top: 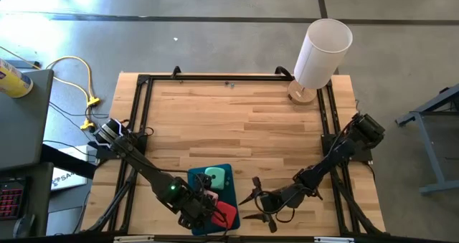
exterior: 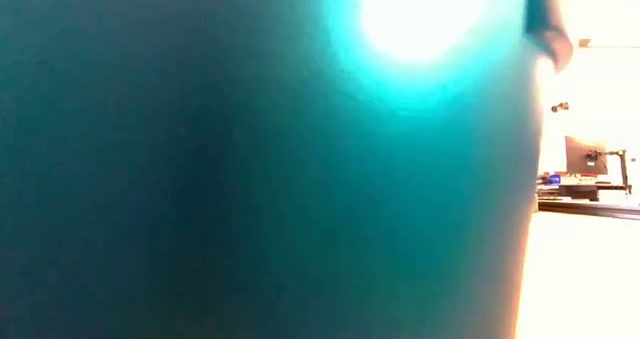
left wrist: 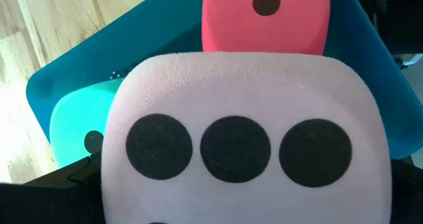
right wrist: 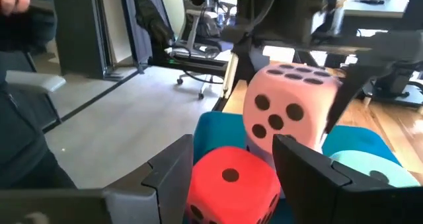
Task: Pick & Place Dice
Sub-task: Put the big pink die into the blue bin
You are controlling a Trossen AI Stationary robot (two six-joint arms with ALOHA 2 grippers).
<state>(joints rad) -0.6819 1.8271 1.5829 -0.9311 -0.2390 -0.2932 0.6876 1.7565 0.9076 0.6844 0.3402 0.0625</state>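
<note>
Dice sit together at the counter's near edge, on a teal tray [top: 197, 177]. Nearest the edge lies the red die [top: 226, 213], a single pip on the face toward the right wrist camera. Just behind it the pale pink die [right wrist: 291, 105] is clamped between the left gripper's [top: 208, 208] wide-spread fingers, raised above the tray. Behind these, the mint green die [top: 215, 176] rests on the tray. Beside the tray along the near edge, the right gripper [top: 259, 200] hovers with fingers [right wrist: 173, 168] parted and empty. At the far right corner stands a white cylinder [top: 323, 53].
</note>
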